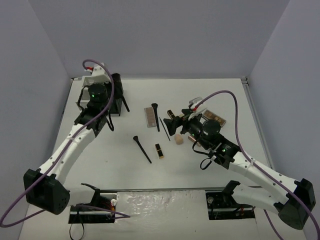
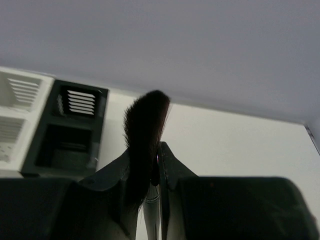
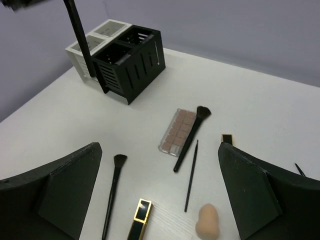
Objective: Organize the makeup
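Held brush (image 2: 145,120): clamped in your left hand (image 2: 156,150), jaws pressed together on it just below the dark bristles; bristles up, handle hanging down close by the black bin (image 3: 131,60); whether it touches the bin, cannot tell; white bin (image 3: 87,45) touches the black one on its left side.

Rest of the makeup lies loose mid-bench (image 3: 260,110):
- palette (image 3: 176,131), flat, pink pans up;
- long brush (image 3: 192,135) lying along the palette's right edge, bristles toward the back wall;
- thin brush (image 3: 191,175) just beside it, nearer your right arm;
- sponge (image 3: 206,220), peach, on its side, near the thin brush's end;
- lipstick (image 3: 140,215), black and gold, lying flat;
- another long brush (image 3: 114,190) just left of the lipstick, apart from it;
- second palette (image 1: 215,117) behind your right wrist.

Your right hand (image 1: 175,123): jaws wide apart, nothing between them; it hangs above the bench over the sponge and lipstick, pointed toward the bins.
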Controlling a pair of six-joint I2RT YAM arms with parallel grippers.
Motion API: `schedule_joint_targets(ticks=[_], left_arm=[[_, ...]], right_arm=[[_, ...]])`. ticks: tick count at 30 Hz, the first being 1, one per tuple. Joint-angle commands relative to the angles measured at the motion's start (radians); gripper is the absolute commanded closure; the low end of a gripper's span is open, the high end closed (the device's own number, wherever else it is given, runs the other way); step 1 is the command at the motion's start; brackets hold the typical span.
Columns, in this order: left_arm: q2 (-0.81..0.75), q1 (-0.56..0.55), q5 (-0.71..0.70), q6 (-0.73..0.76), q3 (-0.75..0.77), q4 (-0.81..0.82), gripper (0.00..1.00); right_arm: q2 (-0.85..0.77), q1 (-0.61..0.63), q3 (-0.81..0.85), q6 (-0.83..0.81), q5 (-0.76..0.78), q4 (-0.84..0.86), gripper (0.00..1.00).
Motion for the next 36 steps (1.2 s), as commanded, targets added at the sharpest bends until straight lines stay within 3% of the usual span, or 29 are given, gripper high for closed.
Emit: schedule_joint_targets(ticks=[1, 5, 15, 19, 24, 31, 36], left_arm=[[0.118, 0.178, -0.018, 0.099, 0.154, 0.173, 1.0], [0.239, 0.325, 0.056, 0.074, 0.26, 0.273, 1.0], [0.522, 0.541, 0.151, 0.075, 0.484, 0.413, 1.0], [0.627, 0.578, 0.187, 0.05, 0.559, 0.485, 1.0], [0.757, 0.594, 0.234, 0.029, 0.688, 0.459, 1.0], [0.812, 0.594, 0.243, 0.014, 0.645, 0.525, 1.0], [0.853, 0.594, 0.241, 0.03, 0.623, 0.522, 0.81]], right_arm=[[-0.068, -0.001, -0.061, -0.03, 0.105, 0.002, 0.0], [-0.085, -0.001, -0.083, -0.021, 0.094, -0.013, 0.0], [-0.096, 0.002, -0.094, 0.014, 0.027, -0.084, 0.0], [-0.068, 0.002, -0.094, 0.011, 0.011, -0.092, 0.0], [-0.011, 0.002, -0.089, 0.019, 0.013, -0.108, 0.0], [0.04, 0.002, -0.086, 0.031, 0.003, -0.096, 0.0], [0.068, 0.002, -0.076, 0.046, 0.0, -0.12, 0.0]])
